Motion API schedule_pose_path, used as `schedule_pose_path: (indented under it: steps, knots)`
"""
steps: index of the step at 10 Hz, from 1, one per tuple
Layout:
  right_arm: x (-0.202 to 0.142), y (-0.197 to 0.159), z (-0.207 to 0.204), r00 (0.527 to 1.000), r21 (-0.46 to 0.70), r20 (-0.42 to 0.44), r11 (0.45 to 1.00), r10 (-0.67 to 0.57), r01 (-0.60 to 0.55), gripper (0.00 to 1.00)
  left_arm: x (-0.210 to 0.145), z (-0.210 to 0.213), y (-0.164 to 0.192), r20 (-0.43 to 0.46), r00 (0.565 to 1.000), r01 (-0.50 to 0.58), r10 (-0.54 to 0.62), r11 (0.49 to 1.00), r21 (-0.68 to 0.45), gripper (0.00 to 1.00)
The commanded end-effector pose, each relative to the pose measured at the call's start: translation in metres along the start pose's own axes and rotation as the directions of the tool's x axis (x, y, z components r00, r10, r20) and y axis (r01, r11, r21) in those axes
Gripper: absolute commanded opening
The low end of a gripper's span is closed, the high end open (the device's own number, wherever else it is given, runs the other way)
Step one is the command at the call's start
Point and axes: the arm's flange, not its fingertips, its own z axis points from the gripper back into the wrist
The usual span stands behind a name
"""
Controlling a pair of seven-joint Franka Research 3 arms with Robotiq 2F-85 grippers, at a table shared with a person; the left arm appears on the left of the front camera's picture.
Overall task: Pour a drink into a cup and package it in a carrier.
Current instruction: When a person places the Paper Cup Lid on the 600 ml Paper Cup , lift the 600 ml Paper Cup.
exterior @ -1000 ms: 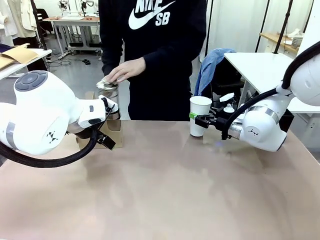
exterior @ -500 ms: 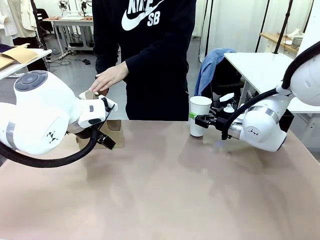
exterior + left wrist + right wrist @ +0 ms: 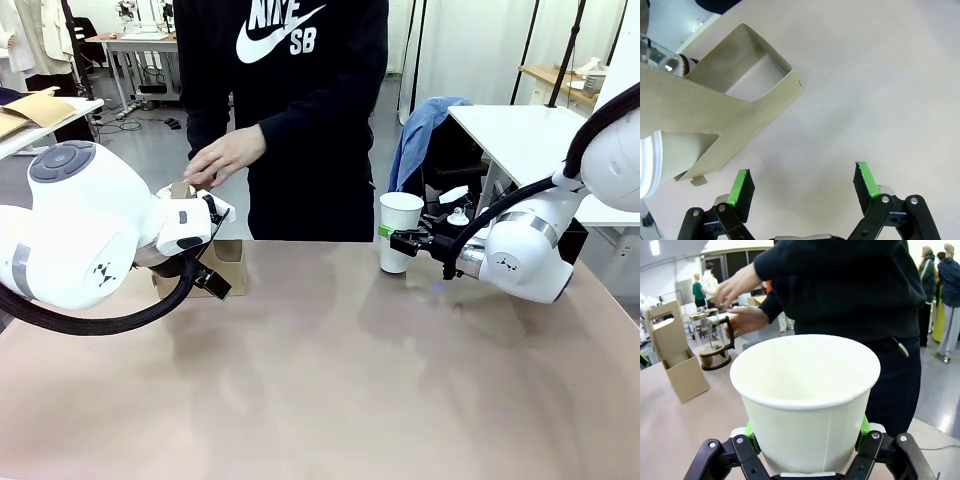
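Observation:
My right gripper is shut on the tall white paper cup, which stands upright, without a lid, at the table's far edge. In the right wrist view the cup looks empty between the green pads. The brown cardboard carrier sits at the far left, just beyond my left arm. My left gripper hangs open over bare table, the carrier to its upper left. The person's hand holds the glass carafe by its handle next to the carrier; I cannot make out the drink inside it.
The person stands at the far side, the other hand raised above the carafe's top. A white rounded rim shows at the left edge of the left wrist view. A white side table with blue cloth stands at the back right.
The person has shifted to the picture's left, and the hand has lifted off the carafe's top and now hovers lower and further left. Neither arm has moved.

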Motion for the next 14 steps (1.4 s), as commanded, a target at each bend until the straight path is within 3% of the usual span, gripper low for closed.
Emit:
schedule_pose_path:
  steps: [1,14]
  knots:
    - [0.0034,0.0013,-0.0018,1.0,0.002,0.002,1.0,0.008,-0.008,0.81,-0.0002,0.0003,0.0006,0.001,1.0,-0.002,0.002,1.0,-0.002,1.0]
    - [0.0034,0.0013,-0.0018,1.0,0.002,0.002,1.0,0.008,-0.008,0.81,-0.0002,0.0003,0.0006,0.001,1.0,-0.002,0.002,1.0,-0.002,1.0]
